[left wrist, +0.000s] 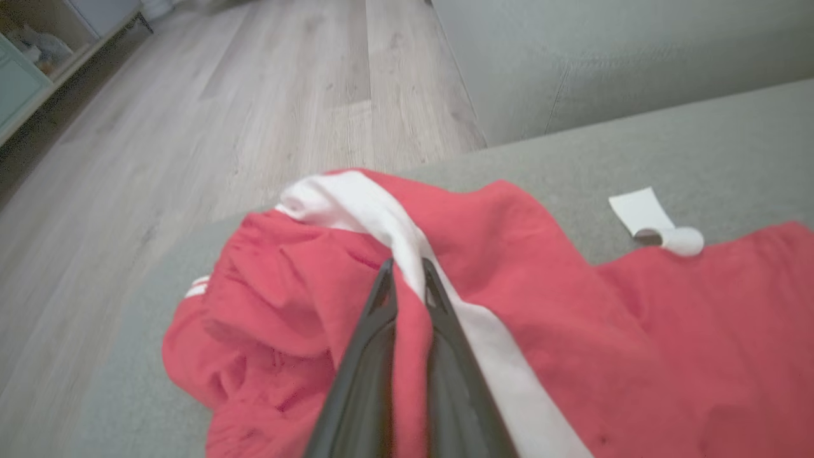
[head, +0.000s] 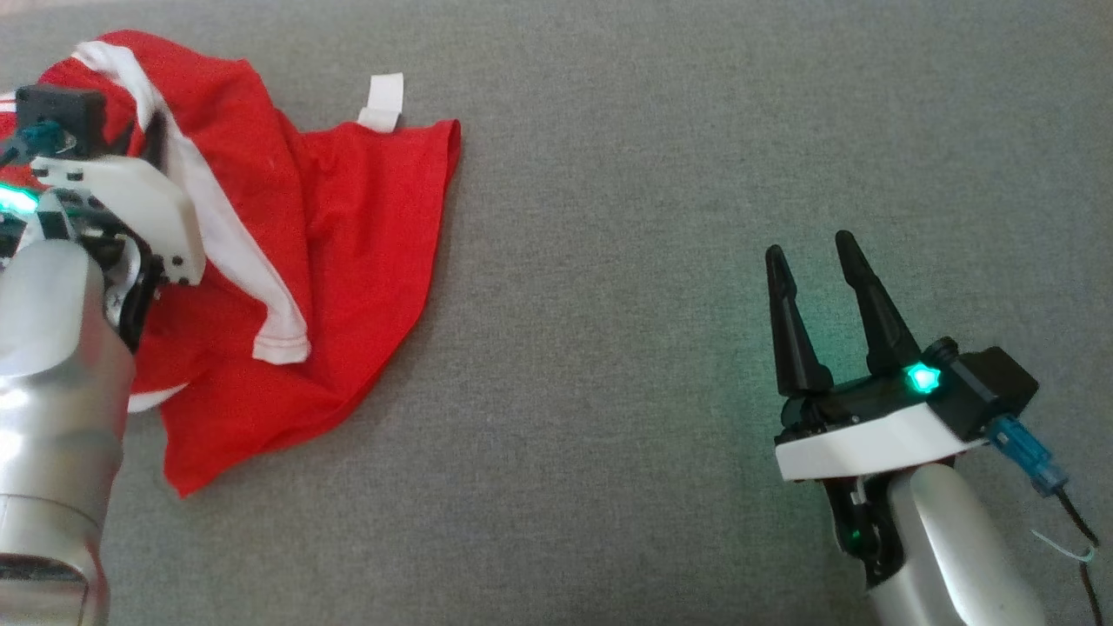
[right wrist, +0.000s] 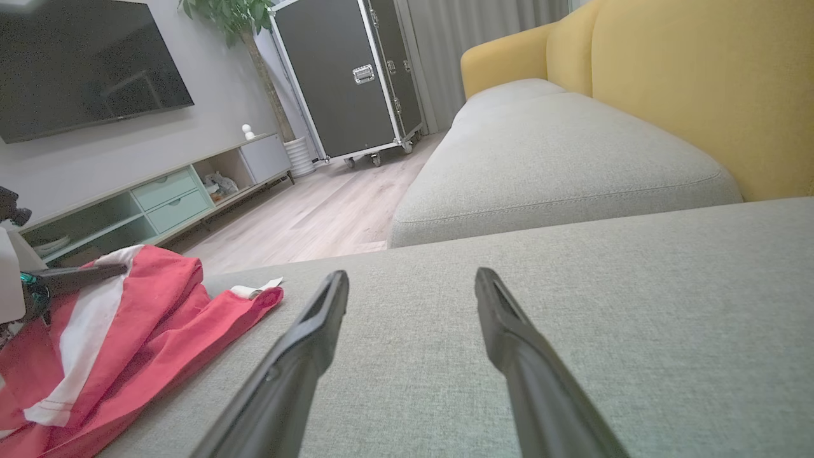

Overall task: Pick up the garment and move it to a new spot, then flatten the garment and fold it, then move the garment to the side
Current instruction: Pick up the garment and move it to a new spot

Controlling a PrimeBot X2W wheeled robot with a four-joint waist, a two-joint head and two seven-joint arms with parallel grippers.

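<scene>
1. Garment (head: 348, 226): soft red cloth, crumpled and creased, crossed by a broad white band (head: 226, 235) with a stitched end. It lies heaped at 10 o'clock in the head view.
2. Label (head: 383, 103): a small white strip, one end curled, touching the garment's edge at its 1 to 2 o'clock.
3. Left gripper (left wrist: 407, 267): two long, dark, tapered fingers pinched together on a raised fold of the garment, right beside the white band.
4. Right gripper (head: 809, 245): matching dark fingers spread wide, at 4 o'clock in the head view, well apart from the garment.
5. Cushion (head: 696, 174): grey fine-woven upholstery, flat and matte, bearing the garment.
6. Room: pale wood-plank floor (left wrist: 254, 95); yellow sofa back (right wrist: 699, 83); black metal-edged flight case (right wrist: 356, 76) on casters; dark wall screen (right wrist: 82, 63); low pale-green cabinet (right wrist: 159, 197).
</scene>
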